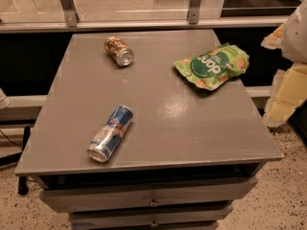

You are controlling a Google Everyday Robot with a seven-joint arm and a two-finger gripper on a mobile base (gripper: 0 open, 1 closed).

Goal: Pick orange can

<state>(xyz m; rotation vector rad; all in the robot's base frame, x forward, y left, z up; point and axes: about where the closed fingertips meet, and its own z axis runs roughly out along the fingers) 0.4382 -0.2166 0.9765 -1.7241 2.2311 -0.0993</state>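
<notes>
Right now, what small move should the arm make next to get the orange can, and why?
Probably carry the gripper across the table until it hangs over the orange can. The gripper is off past the table's right edge, far from the can, which lies on its side near the far left corner, apart from the bag and blue can.

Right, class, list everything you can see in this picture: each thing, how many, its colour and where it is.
orange can: one, orange-gold and brown with a silver top, lying on its side, far left of the cabinet top
blue-and-silver can: one, lying on its side, near left
snack bag: one, green, far right
cabinet: one, grey, drawers below
floor: speckled, around the cabinet
pincer: one, cream and white, right edge of view, beside the cabinet, apart from both cans
</notes>
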